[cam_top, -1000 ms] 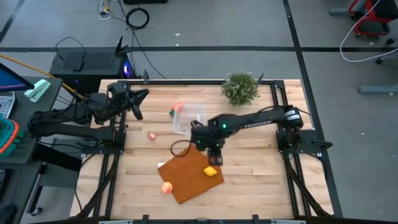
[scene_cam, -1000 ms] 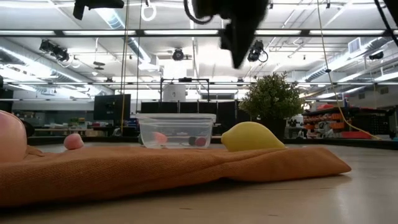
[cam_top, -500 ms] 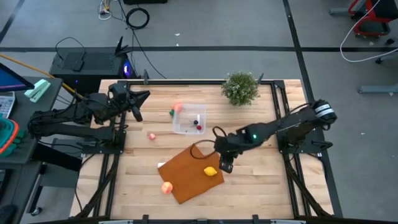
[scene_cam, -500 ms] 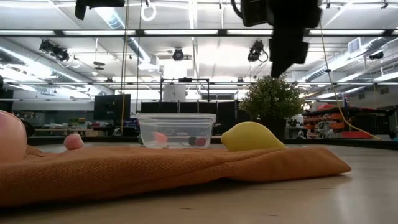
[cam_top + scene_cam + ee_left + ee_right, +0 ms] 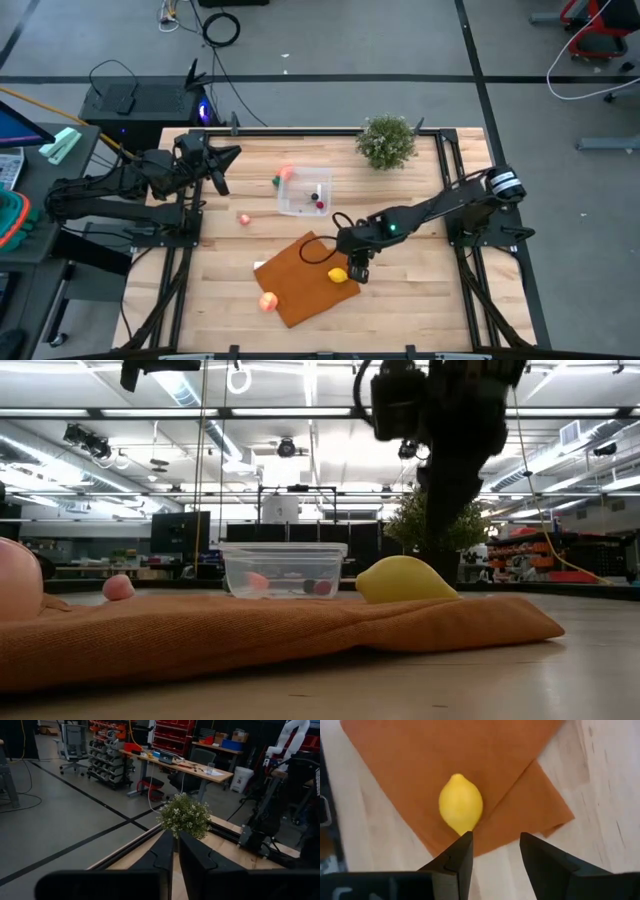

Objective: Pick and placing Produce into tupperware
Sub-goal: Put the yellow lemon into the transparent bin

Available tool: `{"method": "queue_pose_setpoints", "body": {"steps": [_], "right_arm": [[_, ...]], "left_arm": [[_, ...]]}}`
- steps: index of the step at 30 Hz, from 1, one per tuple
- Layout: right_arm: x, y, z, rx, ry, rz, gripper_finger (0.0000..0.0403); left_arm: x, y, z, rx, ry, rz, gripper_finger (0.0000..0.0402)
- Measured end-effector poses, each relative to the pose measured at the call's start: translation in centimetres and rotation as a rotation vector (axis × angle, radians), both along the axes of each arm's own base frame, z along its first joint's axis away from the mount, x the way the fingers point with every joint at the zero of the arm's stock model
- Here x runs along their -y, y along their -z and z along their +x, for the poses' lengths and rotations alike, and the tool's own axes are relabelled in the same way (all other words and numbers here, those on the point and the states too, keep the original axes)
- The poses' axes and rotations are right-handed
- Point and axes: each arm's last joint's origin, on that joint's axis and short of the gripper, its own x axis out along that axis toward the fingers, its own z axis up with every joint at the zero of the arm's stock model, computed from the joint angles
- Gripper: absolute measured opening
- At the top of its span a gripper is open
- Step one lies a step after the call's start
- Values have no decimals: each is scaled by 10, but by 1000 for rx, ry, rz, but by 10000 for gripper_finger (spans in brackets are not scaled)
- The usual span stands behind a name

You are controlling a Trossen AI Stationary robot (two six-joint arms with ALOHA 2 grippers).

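A yellow lemon point(image 5: 339, 275) point(image 5: 461, 804) lies on the orange-brown mat point(image 5: 300, 285), near the mat's right corner. My right gripper point(image 5: 358, 272) point(image 5: 495, 840) hangs open just right of it and points steeply down; it touches nothing. The clear tupperware point(image 5: 305, 192) point(image 5: 285, 568) stands farther back with small red and dark pieces inside. A peach fruit point(image 5: 267, 301) rests at the mat's left edge. A pink piece point(image 5: 244, 218) lies on the bare wood. My left gripper point(image 5: 225, 165) point(image 5: 175, 842) is shut, held high at the far left.
A bushy potted plant point(image 5: 387, 140) stands at the far right corner. A peach-pink piece point(image 5: 287, 173) and a green piece point(image 5: 276, 181) lie on the wood just left of the tupperware. Bare wood point(image 5: 410, 290) lies right of the mat.
My right gripper has come down toward the lemon and shifted toward the table's near edge, rolling at the wrist. Its fingers have stayed apart. The lemon, mat and tupperware have not moved.
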Motion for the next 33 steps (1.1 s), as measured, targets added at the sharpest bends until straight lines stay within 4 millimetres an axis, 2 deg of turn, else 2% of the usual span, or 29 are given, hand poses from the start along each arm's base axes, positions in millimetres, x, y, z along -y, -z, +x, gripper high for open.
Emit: {"method": "queue_pose_setpoints", "body": {"steps": [4,16,22,28,33], "right_arm": [[2,9,3,-27,-41,-9,152],[1,11,8,6,-77,-19,236],[-4,10,7,17,-113,-28,235],[-17,-3,16,57,-187,-116,226],[-18,5,28,2,-197,-154,229]], "left_arm": [[0,0,0,0,0,0,28],[0,0,0,-5,0,0,31],[0,1,0,-14,-1,0,30],[0,2,0,-19,0,0,36],[0,2,0,-26,0,0,29]]}}
